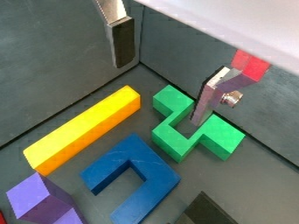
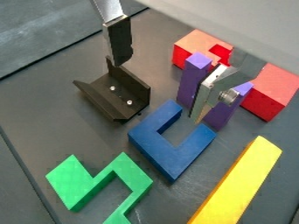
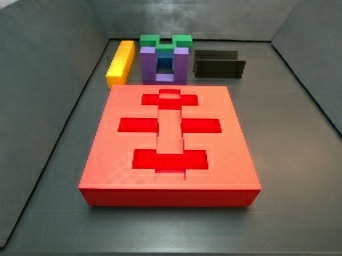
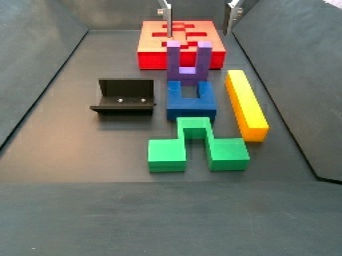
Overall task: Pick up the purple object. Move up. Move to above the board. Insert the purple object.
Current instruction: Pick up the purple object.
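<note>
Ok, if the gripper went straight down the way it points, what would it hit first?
Probably the blue U-shaped block, below the open gripper in a wrist view. The purple object stands close beside one finger, so depth is uncertain.

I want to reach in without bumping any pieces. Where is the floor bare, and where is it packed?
Bare floor lies in front of the board, and left of the fixture. Crowded: purple object, blue piece, green block and yellow bar sit close together. The gripper hangs above there, beside the fixture.
</note>
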You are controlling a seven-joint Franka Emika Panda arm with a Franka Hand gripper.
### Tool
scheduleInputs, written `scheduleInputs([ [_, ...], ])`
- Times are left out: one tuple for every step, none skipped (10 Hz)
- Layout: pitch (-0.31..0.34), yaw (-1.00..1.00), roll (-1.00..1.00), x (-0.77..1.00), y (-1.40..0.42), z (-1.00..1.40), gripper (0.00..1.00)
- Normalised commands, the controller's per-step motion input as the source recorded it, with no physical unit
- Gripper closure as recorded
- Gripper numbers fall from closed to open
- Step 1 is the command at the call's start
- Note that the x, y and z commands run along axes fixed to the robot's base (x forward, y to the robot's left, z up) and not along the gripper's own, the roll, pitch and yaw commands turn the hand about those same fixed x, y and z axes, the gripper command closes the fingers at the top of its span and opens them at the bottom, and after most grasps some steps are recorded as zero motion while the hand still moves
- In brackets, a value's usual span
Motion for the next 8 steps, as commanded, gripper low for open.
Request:
scheduleInputs([
  [0.0, 0.0, 0.0, -0.05, 0.0, 0.0, 0.0],
  [0.034, -0.15, 0.01, 0.12, -0.07, 0.0, 0.0],
  [0.0, -0.22, 0.0, 0.15, -0.18, -0.07, 0.0],
  [0.029, -0.31, 0.03, 0.34, -0.36, 0.0, 0.0],
  [0.061, -0.34, 0.08, 0.34, -0.38, 0.0, 0.0],
  [0.09, -0.35, 0.12, 0.39, -0.37, 0.0, 0.0],
  [0.077, -0.35, 0.13, 0.34, -0.32, 0.0, 0.0],
  [0.099, -0.39, 0.14, 0.4, -0.27, 0.0, 0.0],
])
